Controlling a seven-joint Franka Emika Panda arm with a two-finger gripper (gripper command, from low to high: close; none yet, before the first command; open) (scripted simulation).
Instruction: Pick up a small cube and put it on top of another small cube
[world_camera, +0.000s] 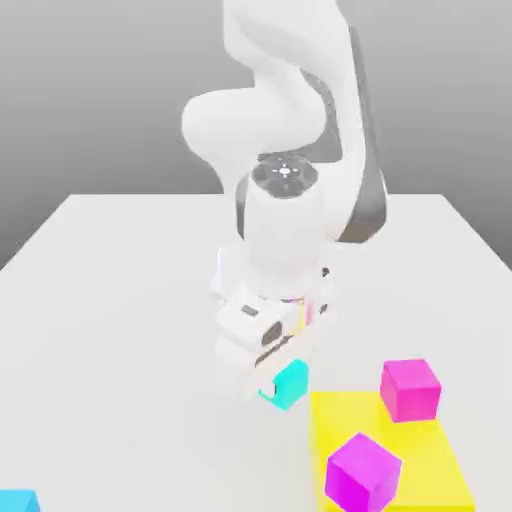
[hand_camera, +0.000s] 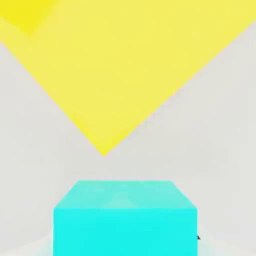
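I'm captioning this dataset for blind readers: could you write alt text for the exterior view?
A white robot arm's end effector grips a small matte cyan cube over a white table, beside a flat yellow square slab. On the slab sit a hot-pink cube and a purple-magenta cube.

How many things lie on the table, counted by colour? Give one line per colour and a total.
Cyan cubes: 2, one in the gripper as the held cube, one corner cube at the picture's edge.
Pink cube: 1
Purple cube: 1
Yellow slab: 1
Total: 5
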